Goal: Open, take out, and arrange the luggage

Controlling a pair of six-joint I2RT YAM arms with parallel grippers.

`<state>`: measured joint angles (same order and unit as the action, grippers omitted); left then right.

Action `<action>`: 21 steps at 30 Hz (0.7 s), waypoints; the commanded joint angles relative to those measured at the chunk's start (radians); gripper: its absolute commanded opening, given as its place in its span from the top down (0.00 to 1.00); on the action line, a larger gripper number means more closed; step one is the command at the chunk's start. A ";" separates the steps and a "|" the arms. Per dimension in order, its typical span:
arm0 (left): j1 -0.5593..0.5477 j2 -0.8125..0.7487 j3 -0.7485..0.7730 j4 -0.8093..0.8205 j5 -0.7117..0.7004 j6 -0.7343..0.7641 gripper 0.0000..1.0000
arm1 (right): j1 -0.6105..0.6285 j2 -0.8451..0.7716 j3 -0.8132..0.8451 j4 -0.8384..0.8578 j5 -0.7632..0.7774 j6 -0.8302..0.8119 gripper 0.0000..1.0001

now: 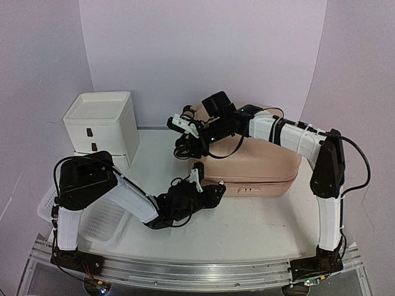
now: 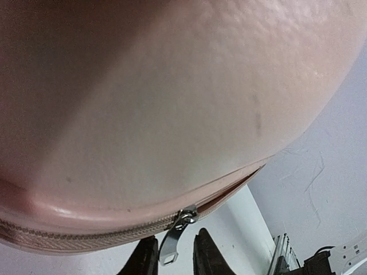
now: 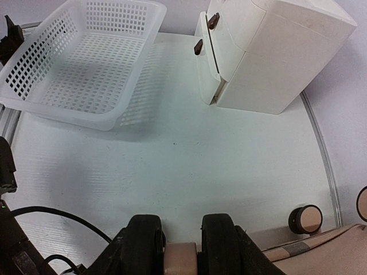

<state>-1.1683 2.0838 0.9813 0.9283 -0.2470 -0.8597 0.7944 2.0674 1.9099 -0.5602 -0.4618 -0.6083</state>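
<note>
Pink hard shell takes up the right half of the bench [image 1: 247, 225] from overhead: the luggage [image 1: 259, 163] lies flat, its long side facing the arms. My left arm runs low, nearly along the bench surface, elbow out to the left, and its tool [image 1: 199, 177] sits at the case's near left corner. My right arm rises from its base, bends at the elbow and stretches level over the lid, and its tool [image 1: 184, 147] drops at the case's left end. A white drawer unit [image 1: 102, 126] stands at the back left, with a white mesh basket [image 1: 102, 219] in front of it.

On the left wrist camera the shell [image 2: 172, 103] fills the frame from close up, with the zipper [image 2: 86, 235] running along its lower edge. The metal pull tab [image 2: 175, 235] hangs between my two dark fingers [image 2: 143, 260]. The left tool [image 2: 175, 258] is narrowly parted around the tab, and I see a gap on one side, so no pinch.

On the right wrist camera the right tool [image 3: 182, 238] points down at the bench. Its fingers [image 3: 221, 240] are pressed on either side of the case's pink handle, gripping it at about half spread. Two wheels sit to its right, beside the case's corner [image 3: 327, 258].
</note>
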 commanded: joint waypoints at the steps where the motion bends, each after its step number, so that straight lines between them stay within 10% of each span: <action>1: 0.027 -0.016 0.015 0.065 0.039 0.018 0.82 | -0.018 -0.091 -0.006 -0.078 0.015 0.092 1.00; 21: 0.041 -0.133 -0.099 -0.044 -0.059 0.204 1.00 | -0.022 -0.159 -0.101 -0.106 0.042 0.022 1.00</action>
<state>-1.1534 2.0552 0.9432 0.9482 -0.2157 -0.7734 0.7929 2.0285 1.8462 -0.5285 -0.4591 -0.6220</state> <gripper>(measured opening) 0.022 0.511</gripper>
